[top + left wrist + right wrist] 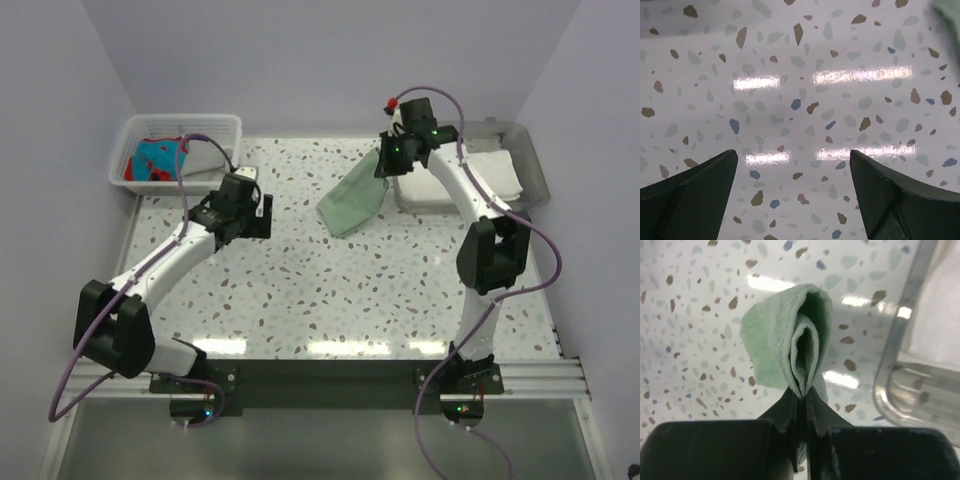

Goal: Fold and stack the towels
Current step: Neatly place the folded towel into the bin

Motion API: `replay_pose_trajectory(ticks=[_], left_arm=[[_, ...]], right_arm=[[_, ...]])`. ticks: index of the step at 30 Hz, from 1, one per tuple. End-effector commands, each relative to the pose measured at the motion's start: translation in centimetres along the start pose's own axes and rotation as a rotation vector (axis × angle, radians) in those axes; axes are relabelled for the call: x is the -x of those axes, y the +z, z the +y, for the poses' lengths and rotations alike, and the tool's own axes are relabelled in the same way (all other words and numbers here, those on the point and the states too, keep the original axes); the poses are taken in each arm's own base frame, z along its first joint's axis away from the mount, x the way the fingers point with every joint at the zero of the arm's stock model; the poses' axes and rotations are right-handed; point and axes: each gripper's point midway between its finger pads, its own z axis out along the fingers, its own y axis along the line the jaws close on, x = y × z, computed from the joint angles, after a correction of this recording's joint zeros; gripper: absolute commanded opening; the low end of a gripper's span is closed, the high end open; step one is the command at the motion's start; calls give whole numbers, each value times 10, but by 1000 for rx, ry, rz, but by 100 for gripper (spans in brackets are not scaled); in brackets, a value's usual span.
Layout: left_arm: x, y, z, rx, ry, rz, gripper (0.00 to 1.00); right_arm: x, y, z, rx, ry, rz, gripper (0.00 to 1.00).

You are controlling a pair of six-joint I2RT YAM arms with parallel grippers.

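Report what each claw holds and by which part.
The right claw is shut on the mint green towel, pinching its bunched, folded edge. The left claw is open and holds nothing.

From where I stand the left arm [165, 262] and right arm [478, 192] look alike, with glossy white links between chunky black joint housings. Each has a thin purple cable [72, 372] running from a black base plate [195, 381]. The left tool [794, 152] is matte black with two wedge-shaped fingers [690, 197], and small green lights [400, 150] glow on the right wrist, near a red cap [391, 103].
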Motion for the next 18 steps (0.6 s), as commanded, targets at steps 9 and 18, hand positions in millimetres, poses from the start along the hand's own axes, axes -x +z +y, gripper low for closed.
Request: replay_pose_trajectory(ticks=[9,18], left_arm=[[-17,26,18,52,12,-3,100],[-28,38,31,121,12,29,100]], right_arm=[[79,-27,-112,-197,-84,-83,0],[90,-32,-196,-347,-219,-95,0]])
